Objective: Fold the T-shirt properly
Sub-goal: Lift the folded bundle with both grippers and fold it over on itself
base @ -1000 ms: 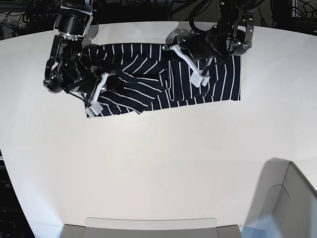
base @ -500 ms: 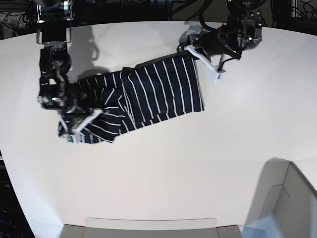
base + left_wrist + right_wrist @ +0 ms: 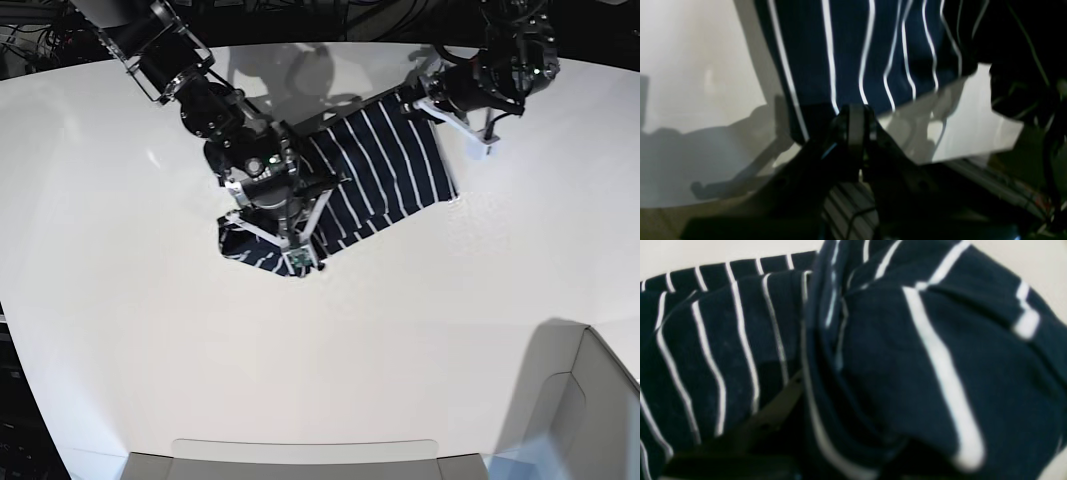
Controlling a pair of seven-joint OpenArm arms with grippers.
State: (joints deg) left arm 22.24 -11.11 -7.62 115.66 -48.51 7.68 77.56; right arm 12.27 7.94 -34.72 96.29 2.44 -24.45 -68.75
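So nearest the camera the worktop [image 3: 300, 380] is just bare white, then about mid-way up you hit the shirt [image 3: 385, 165], a dark striped thing lying slanted, bunched at its lower left end and flatter toward the upper right. The right gripper [image 3: 290, 235] sits over that bunched end; in its wrist view the lens is basically buried in folds of cloth, and the jaws look nearly closed, so I'd say it's pinching fabric, though the exact bite is hidden. Further back, the left gripper [image 3: 853, 116] has its jaws pressed together right on the shirt's edge, clamped on the hem near the far corner. Biggest worry from here, as I see it: both ends are held but the middle is slack and crumpled, so laying it down now would trap wrinkles in the fold. Also the right side may have grabbed several layers at once, which would drag the whole bundle instead of one edge, and a thin hem pinch on the left could slip if pulled tight
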